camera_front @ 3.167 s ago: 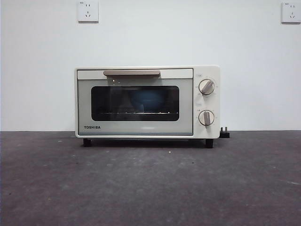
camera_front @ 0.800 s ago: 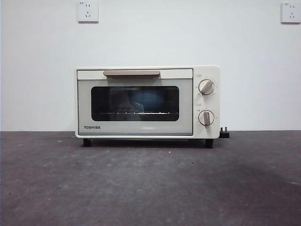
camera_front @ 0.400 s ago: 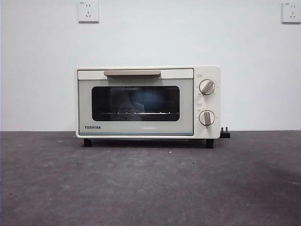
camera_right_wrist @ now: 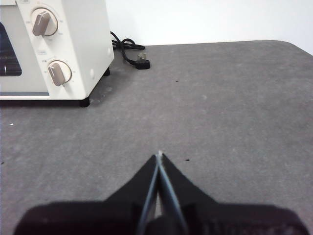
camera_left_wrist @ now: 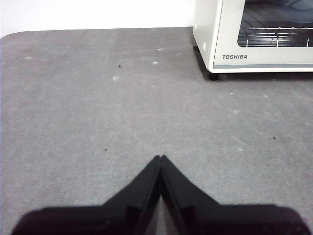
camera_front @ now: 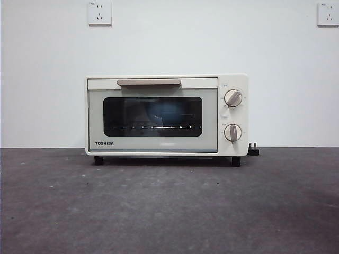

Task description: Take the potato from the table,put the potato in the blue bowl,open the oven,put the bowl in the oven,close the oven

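Note:
The cream-white TOSHIBA oven (camera_front: pixel 159 144) stands at the back of the dark grey table (camera_front: pixel 169 206), its door closed and the tan handle (camera_front: pixel 149 82) up. Through the dark glass a blue bowl (camera_front: pixel 165 112) shows dimly on the rack. The potato is hidden from every view. My left gripper (camera_left_wrist: pixel 160 157) hovers shut and holding nothing over bare table, off the oven's (camera_left_wrist: pixel 230 39) left front corner. My right gripper (camera_right_wrist: pixel 159 154) is also shut and holding nothing, off the knob side of the oven (camera_right_wrist: pixel 83 44). Neither arm appears in the front view.
A black power cord with its plug (camera_right_wrist: pixel 139 62) lies on the table beside the oven's right rear, the plug (camera_front: pixel 253 150) peeking out in the front view. Two wall sockets (camera_front: pixel 99 12) (camera_front: pixel 328 14) sit high on the white wall. The table's rounded corners show in both wrist views.

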